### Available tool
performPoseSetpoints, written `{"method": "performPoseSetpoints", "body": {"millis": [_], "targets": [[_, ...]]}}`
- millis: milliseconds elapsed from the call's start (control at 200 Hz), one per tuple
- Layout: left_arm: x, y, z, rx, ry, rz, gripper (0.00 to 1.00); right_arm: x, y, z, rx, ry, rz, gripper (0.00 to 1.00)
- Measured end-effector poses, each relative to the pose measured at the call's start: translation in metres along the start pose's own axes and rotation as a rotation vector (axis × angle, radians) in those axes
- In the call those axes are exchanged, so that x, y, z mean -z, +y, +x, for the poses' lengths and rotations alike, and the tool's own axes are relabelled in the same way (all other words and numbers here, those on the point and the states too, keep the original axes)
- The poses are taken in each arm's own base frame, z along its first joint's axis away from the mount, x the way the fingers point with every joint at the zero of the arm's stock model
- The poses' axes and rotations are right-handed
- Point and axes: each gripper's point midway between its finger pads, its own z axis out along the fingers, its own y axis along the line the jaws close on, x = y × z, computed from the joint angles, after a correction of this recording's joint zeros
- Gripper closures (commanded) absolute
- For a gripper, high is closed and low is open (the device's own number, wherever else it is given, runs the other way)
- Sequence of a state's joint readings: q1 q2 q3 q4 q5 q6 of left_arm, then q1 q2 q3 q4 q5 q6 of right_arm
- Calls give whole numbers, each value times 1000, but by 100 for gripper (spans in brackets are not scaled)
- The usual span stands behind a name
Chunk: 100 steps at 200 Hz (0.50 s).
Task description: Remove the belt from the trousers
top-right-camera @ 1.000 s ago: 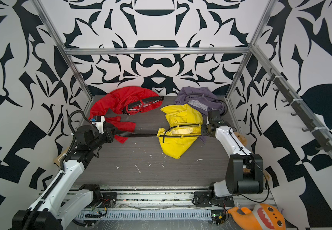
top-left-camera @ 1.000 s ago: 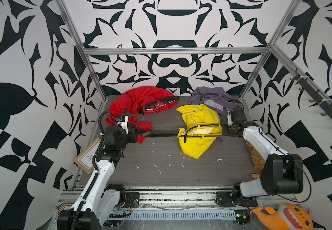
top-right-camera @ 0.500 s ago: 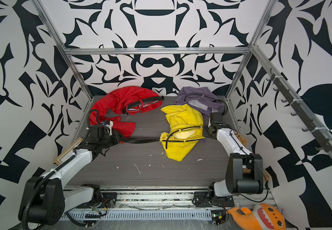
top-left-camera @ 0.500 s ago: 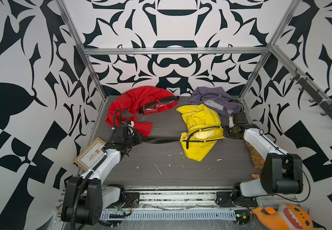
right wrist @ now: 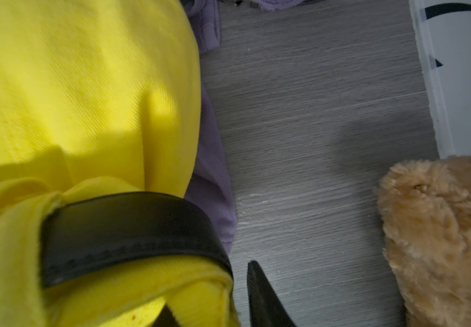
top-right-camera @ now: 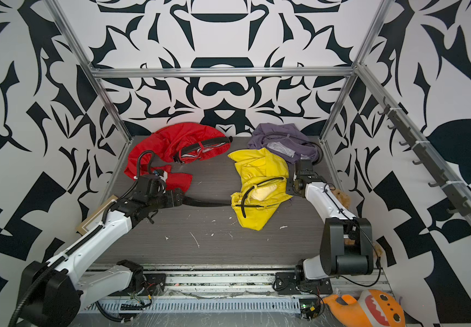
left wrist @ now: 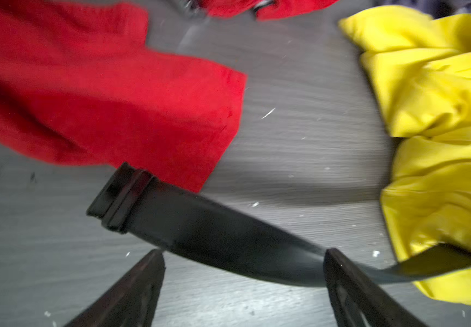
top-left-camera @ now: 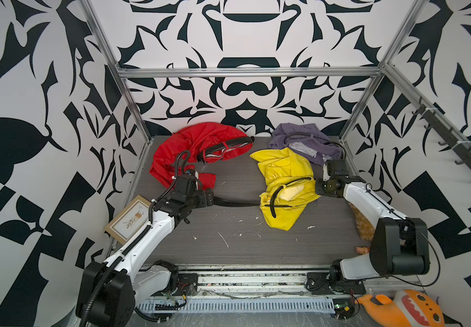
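The black leather belt (left wrist: 200, 232) is hanging slack above the grey tabletop (top-left-camera: 242, 240), crossing just beyond the left tool (left wrist: 244, 251), whose fingers are standing wide apart and gripping nothing. A second ago they were clamping the belt's end and holding it taut. The belt's far part is running through the yellow trousers (top-left-camera: 285, 170), whose waistband the right tool (top-left-camera: 319, 187) is pinching. Three crumpled pairs are showing — these, the red trousers (top-left-camera: 200, 136) and the purple trousers (top-left-camera: 299, 138) — and two tools.
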<state>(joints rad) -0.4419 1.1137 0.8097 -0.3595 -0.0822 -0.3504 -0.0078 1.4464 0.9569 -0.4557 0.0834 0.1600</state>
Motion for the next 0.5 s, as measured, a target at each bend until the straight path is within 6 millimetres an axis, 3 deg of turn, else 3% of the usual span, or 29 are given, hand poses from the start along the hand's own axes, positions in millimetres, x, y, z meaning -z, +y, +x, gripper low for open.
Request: {"method": "performPoseSetpoints", "body": {"millis": [95,190,260,405,500], "targets": [[14,-48,-30,-170,-43,85,7,1,1,-1,10,-1,1,66],[13,-85,-37,-309,-20,165,7,2,2,-2,12,-4,0,65],[6,-109,-23,-414,31,239,6,2,2,-3,12,-6,0,65],[-5,-151,32,-630,164,383,6,3,3,-4,14,-7,-2,65],[-16,-161,56,-695,231,428,7,3,3,-3,15,-6,-2,64]]}}
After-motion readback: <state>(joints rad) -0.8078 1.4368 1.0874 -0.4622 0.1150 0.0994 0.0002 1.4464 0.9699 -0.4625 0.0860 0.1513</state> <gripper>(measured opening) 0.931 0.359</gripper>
